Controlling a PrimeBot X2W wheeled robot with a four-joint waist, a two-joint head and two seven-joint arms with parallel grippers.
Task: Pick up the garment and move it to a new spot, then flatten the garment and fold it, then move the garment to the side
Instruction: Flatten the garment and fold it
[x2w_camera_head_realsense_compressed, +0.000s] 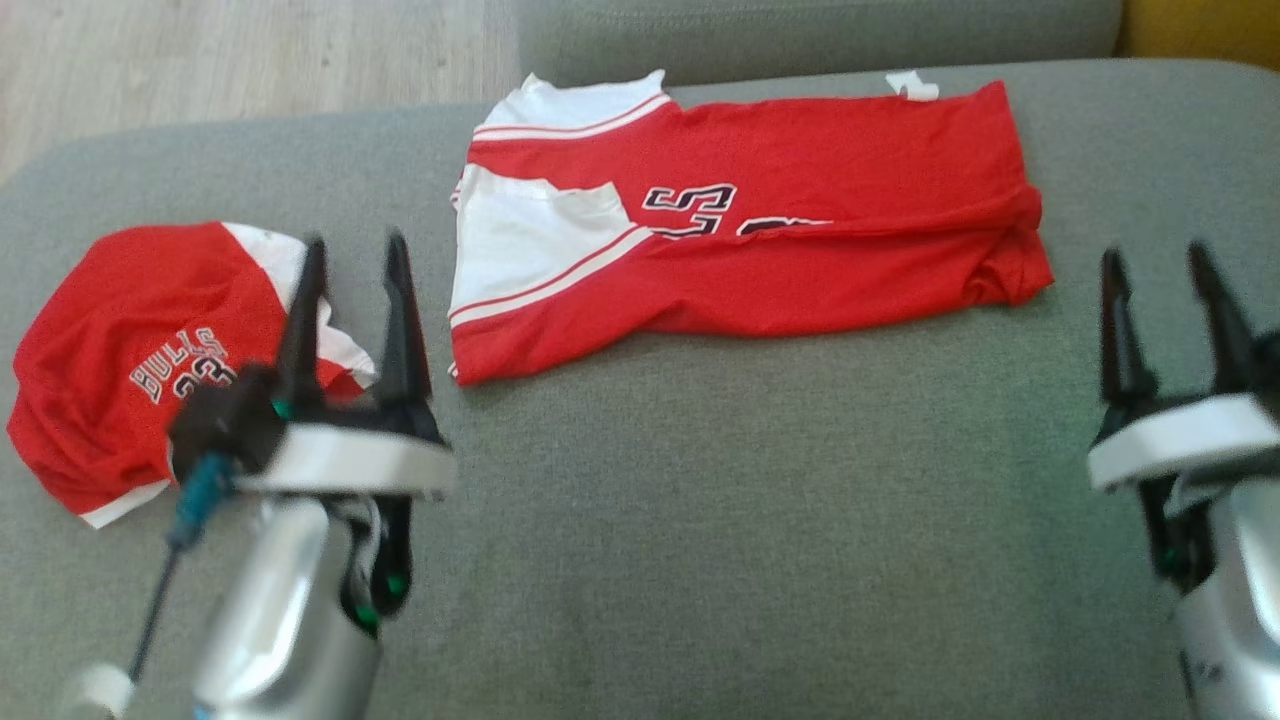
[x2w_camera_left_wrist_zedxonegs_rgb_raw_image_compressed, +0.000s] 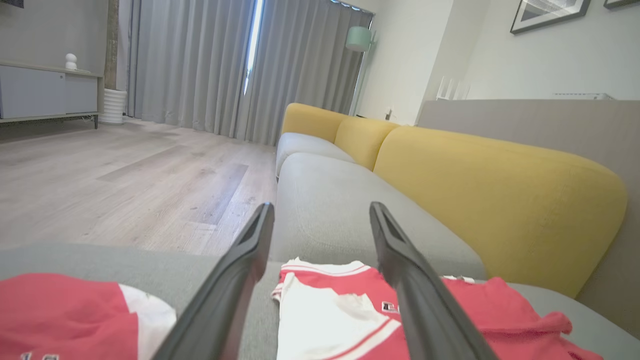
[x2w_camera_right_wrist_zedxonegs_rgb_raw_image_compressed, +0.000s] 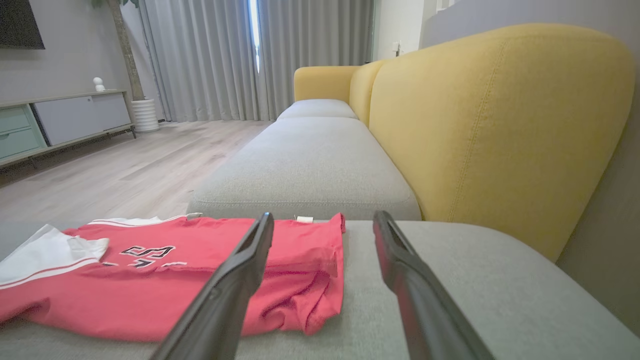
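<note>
Two red-and-white garments lie on the grey seat cushion (x2w_camera_head_realsense_compressed: 700, 520). A flat jersey (x2w_camera_head_realsense_compressed: 740, 250) lies at the centre, toward the far edge. A bunched jersey (x2w_camera_head_realsense_compressed: 110, 370) lies well apart from it at the robot's left. Judged from its lengthwise crease and squared outline, the flat jersey is the item in work. The bunched one may equally be a piece already set aside or one not yet begun, and the views do not settle this.

1. Gripper state. The left gripper (x2w_camera_head_realsense_compressed: 355, 248) hangs above the cushion with its fingers spread wide and nothing between them. The right gripper (x2w_camera_head_realsense_compressed: 1152, 256) is likewise spread and empty. Neither touches cloth.

2. Orientation of the work item. The long axis of the flat jersey runs left to right across the head view, square to the line of both grippers' fingers. Its white-trimmed end points to the robot's left. Its rumpled red end points to the robot's right.

3. Bearing from each gripper. The white-trimmed end lies ahead of the left gripper and slightly to its right. In the left wrist view this end sits directly between the fingers. The red end lies ahead of the right gripper and to its left. In the right wrist view the cloth passes behind the left-hand finger and stops short of the other.

4. Consequence. Each arm is nearer one end, so a two-handed hold at opposite ends appears the natural approach. The left gripper is the nearer of the two. The bunched jersey lies just beside it, partly behind its fingers in the head view, so a careless reach could snag it.
</note>
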